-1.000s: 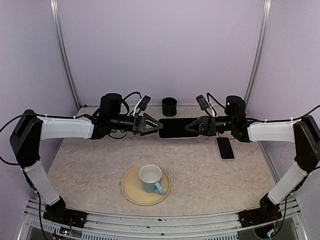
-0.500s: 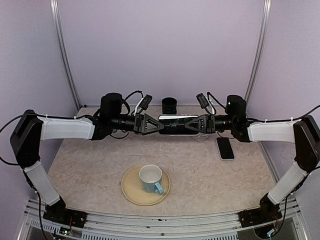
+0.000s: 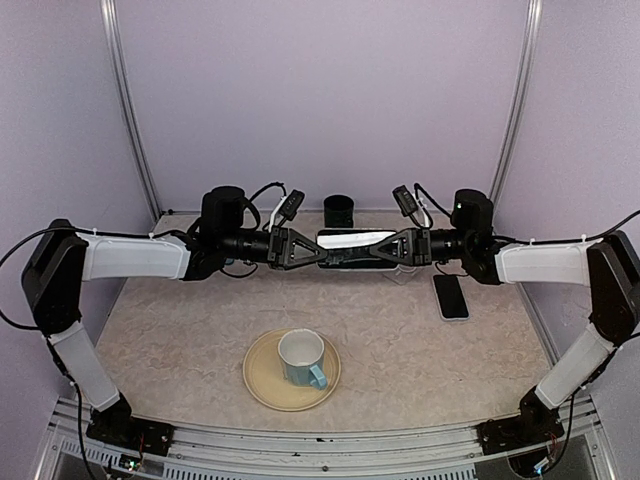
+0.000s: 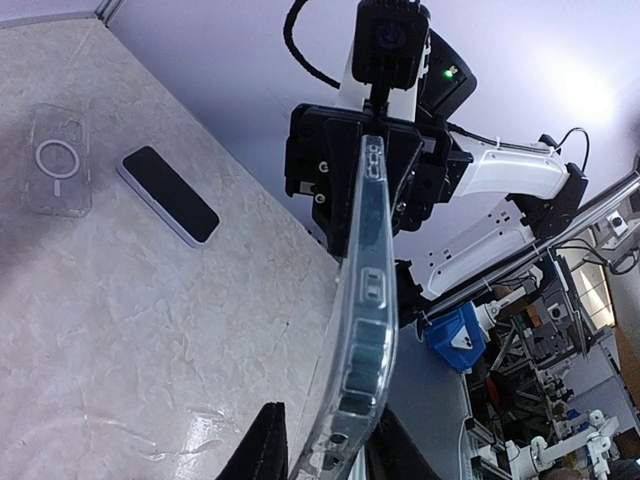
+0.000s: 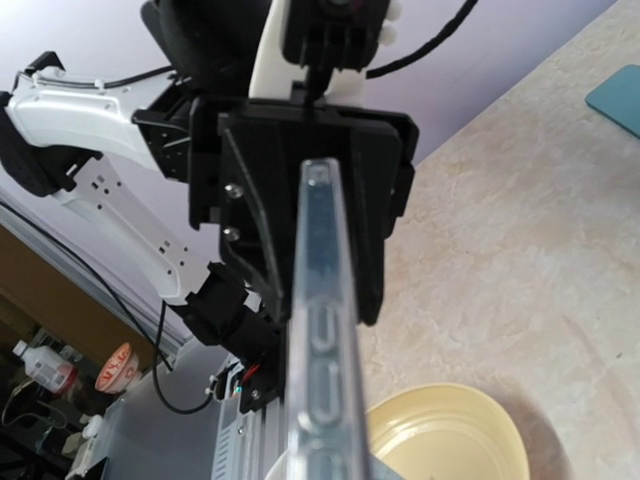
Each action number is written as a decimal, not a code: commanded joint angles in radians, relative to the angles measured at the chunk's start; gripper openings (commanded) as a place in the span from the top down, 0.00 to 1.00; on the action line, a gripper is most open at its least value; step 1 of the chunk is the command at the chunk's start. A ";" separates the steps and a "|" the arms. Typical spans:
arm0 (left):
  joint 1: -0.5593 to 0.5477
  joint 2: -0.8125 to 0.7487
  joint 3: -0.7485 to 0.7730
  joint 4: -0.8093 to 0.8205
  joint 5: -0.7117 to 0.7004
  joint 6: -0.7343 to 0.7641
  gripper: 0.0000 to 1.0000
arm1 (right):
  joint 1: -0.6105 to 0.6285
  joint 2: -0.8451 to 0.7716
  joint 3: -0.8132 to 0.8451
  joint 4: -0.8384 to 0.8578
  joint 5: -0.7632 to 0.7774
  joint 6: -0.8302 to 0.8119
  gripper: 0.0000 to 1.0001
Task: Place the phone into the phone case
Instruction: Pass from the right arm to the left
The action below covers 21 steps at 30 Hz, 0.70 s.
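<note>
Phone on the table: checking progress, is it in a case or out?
Out: the phone lies bare on the table, beside the empty clear case, not touching it.

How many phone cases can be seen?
2. One case is held on edge between the left fingers and right fingers; the other case lies flat on the table beside the phone.
</note>
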 commanded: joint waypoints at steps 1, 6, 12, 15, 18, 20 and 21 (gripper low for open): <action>-0.022 0.003 -0.006 0.055 0.047 -0.006 0.78 | -0.008 -0.034 0.013 0.059 0.038 0.004 1.00; -0.026 0.012 -0.001 0.056 0.054 -0.013 0.96 | -0.008 -0.043 0.013 0.040 0.058 -0.019 1.00; -0.027 0.018 -0.002 0.074 0.054 -0.041 1.00 | -0.007 -0.060 0.014 -0.045 0.092 -0.125 1.00; -0.027 0.014 -0.006 0.079 0.049 -0.034 1.00 | -0.008 -0.057 0.016 -0.067 0.087 -0.138 1.00; -0.026 -0.002 -0.011 0.080 0.041 -0.022 1.00 | -0.008 -0.054 0.014 -0.051 0.054 -0.117 0.81; -0.023 -0.013 -0.012 0.079 0.036 -0.017 1.00 | -0.008 -0.054 0.016 -0.046 0.034 -0.105 0.71; -0.022 -0.018 -0.012 0.079 0.031 -0.015 1.00 | -0.008 -0.055 0.016 -0.046 0.026 -0.102 0.67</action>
